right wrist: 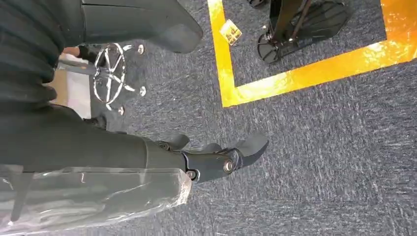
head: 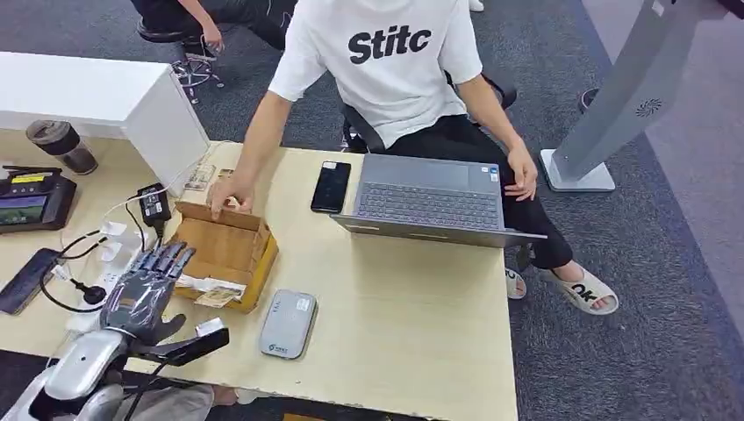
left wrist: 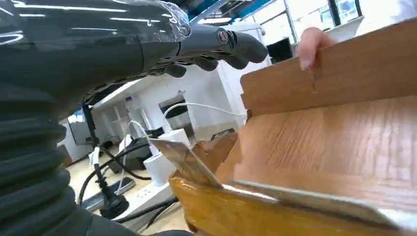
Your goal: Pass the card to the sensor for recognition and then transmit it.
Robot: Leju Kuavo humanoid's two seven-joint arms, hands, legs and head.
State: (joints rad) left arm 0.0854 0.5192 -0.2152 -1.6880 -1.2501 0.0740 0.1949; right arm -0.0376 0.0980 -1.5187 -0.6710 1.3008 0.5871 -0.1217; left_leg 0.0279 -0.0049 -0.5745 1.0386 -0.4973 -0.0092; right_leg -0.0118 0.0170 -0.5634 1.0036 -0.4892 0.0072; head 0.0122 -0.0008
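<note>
Head view: left hand (head: 145, 285) empty beside box (head: 230, 250).

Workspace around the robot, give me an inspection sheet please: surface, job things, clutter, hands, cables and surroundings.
Surface: light wooden table.
Job's things: open cardboard box with cards at its near edge; grey card reader beside it.
Clutter: laptop, black phone, handheld terminal, cup.
Hands: left hand at the box, fingers spread, holding nothing; right hand hangs over carpet, empty.
Cables: black and white leads by a power strip.
Surroundings: seated person's hand on the box's far wall.
</note>
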